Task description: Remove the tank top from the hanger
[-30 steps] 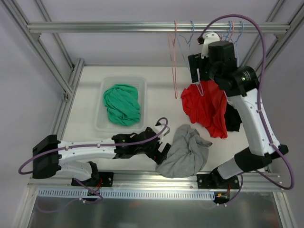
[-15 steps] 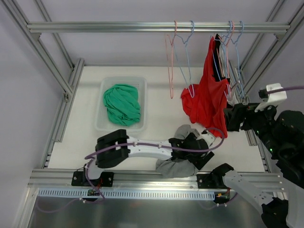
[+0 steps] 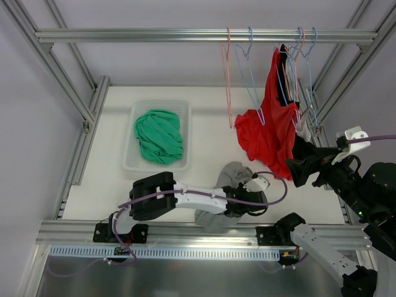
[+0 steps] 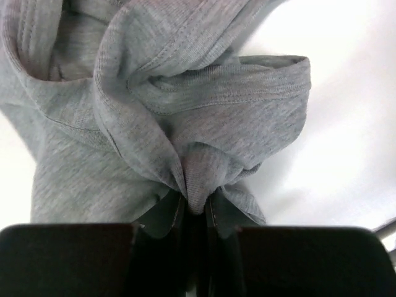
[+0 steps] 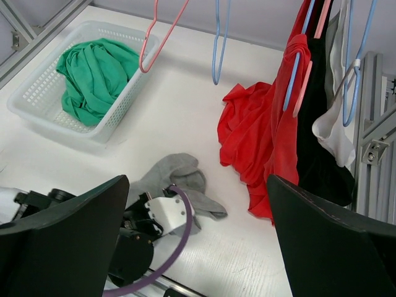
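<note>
The left gripper [image 4: 197, 216] lies low on the table [image 3: 210, 111] at the near edge, its jaws clamped on a fold of the grey top [image 4: 185, 111], probably to drag that loose garment clear. The right gripper [image 5: 198, 241] is raised at the right with its jaws wide apart and nothing between them, facing the red top [image 3: 269, 130]. That top hangs from a hanger [image 5: 291, 86] on the far rail [image 3: 154, 35], its lower part bunched on the table, so it is not yet off. A green top [image 3: 159, 135] sits in the basket [image 3: 139, 111] at the left. A second ago the left arm was drawn back left with open jaws beside the grey top, and the right arm reached up at the rail over the red top. Since then the left has crossed over and closed, while the right has pulled back to the near right.
</note>
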`<action>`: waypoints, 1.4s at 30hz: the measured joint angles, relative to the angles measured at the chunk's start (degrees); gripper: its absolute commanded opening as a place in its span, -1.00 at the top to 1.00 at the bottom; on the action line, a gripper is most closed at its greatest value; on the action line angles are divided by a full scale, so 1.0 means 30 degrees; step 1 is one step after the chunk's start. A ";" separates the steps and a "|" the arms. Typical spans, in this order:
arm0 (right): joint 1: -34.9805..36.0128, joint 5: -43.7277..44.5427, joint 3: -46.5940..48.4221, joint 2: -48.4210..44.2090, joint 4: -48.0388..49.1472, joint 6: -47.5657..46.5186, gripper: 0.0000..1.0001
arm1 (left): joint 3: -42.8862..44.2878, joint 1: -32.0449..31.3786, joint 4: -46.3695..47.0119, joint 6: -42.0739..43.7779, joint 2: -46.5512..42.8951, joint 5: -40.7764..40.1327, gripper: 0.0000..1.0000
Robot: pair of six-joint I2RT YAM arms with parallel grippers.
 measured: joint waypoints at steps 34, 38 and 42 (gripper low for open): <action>-0.0007 -0.0248 -0.0546 -0.0291 0.0852 0.0117 -0.99 | 0.5064 1.5402 -0.5952 0.6062 -1.5001 -0.0160 1.00; 0.0000 -0.0350 -0.0546 -0.0117 0.0882 0.0117 -0.99 | 0.5428 1.6859 -0.5989 0.6237 -1.4236 0.1450 1.00; 0.0000 -0.0386 -0.0546 -0.0080 0.1013 0.0117 -0.99 | 0.5282 1.7143 -0.5996 0.6229 -1.3420 0.2820 1.00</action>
